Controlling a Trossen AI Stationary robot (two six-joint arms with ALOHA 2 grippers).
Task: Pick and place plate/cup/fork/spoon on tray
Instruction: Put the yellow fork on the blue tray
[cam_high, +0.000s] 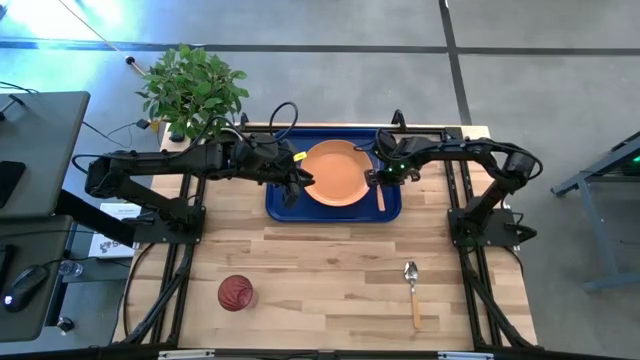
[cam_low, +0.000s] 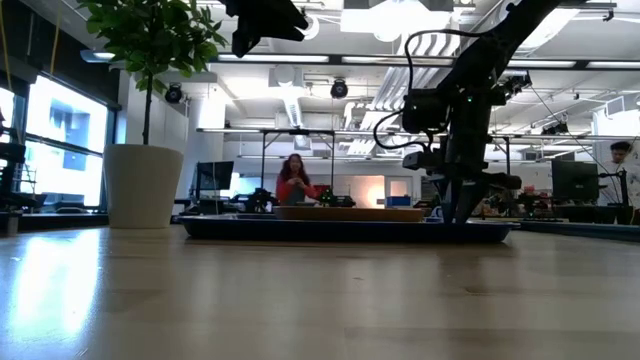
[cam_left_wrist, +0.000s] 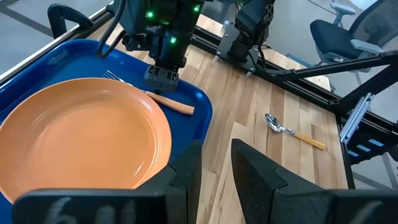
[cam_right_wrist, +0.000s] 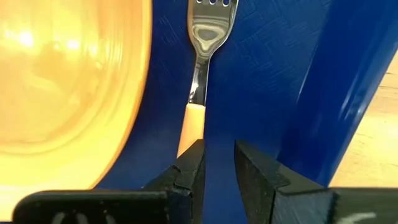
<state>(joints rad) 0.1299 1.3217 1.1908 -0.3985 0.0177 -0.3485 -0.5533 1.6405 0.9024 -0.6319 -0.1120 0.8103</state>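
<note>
Both arms crowding tray

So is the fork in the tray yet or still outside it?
In. The fork lies flat on the tray floor beside the plate, with the right gripper just above its handle.

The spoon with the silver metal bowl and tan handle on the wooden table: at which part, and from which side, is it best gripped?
Probably from straight above, at the middle of the tan handle. The spoon with the silver metal bowl and tan handle lies flat and alone on the wooden table, bowl toward the blue rectangular tray. The handle is straight and slim, so jaws closing across its width should hold it better than on the rounded bowl.
</note>
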